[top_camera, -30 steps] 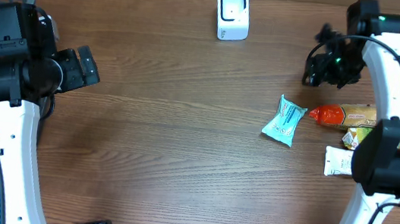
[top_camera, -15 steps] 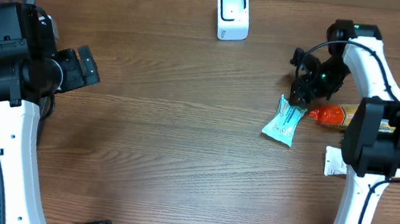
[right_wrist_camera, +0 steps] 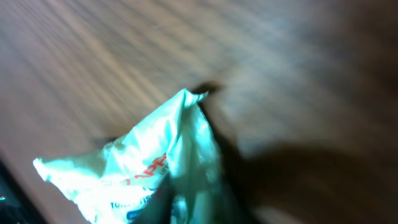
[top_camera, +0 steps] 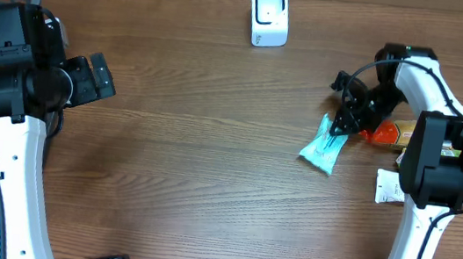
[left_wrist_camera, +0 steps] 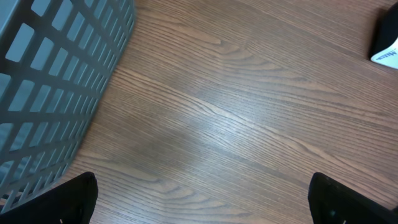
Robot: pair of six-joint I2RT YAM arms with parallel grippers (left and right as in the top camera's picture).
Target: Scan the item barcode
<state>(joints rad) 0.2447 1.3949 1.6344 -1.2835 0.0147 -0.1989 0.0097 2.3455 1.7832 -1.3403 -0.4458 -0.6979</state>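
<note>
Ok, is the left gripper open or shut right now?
Open. The left gripper's fingertips sit far apart at the wrist view's bottom corners, bare wooden table between them.

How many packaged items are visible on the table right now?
4: a teal packet at the right gripper, an orange-red pack just right of it, a yellow-green packet partly under the arm, and a white packet below, beside the arm. The arm may hide more.
</note>
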